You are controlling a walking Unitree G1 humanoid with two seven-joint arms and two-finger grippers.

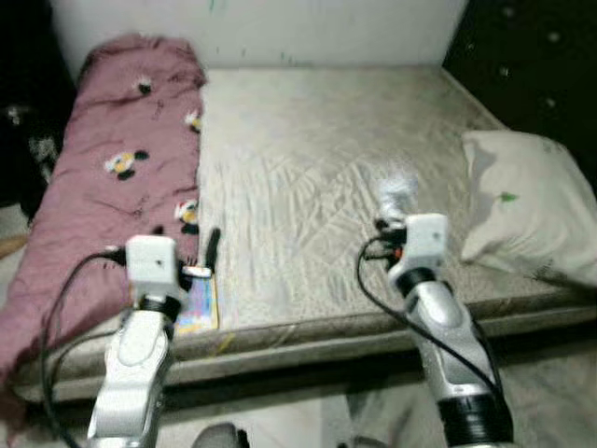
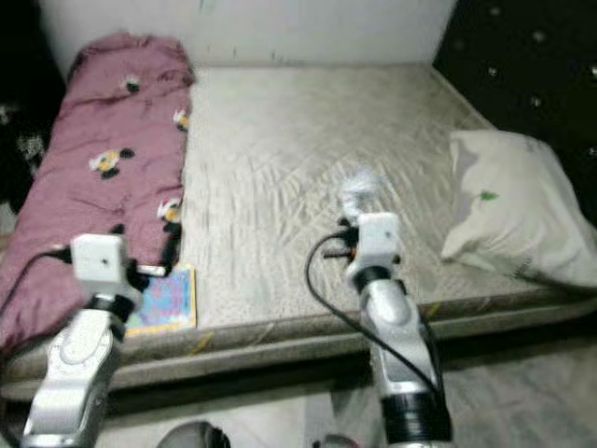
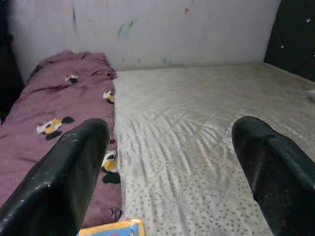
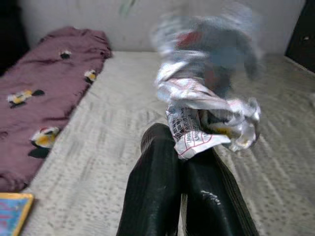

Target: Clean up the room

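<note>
My right gripper [image 4: 179,143] is shut on a crumpled silver wrapper [image 4: 206,110], held a little above the front middle of the grey mattress [image 1: 317,140]. The same wrapper [image 1: 396,191] shows blurred just beyond my right wrist. Over the bed's front left corner my left gripper [image 3: 172,142] is open, nothing between its fingers [image 3: 74,172]. A colourful book [image 1: 198,304] lies flat on the mattress edge just below it, next to the maroon blanket [image 1: 121,159].
A white pillow [image 1: 532,205] lies at the bed's right edge, against the dark headboard. The maroon blanket with cartoon prints covers the left strip of the bed. A pale wall [image 3: 162,29] stands behind the bed, and dark surfaces flank both sides.
</note>
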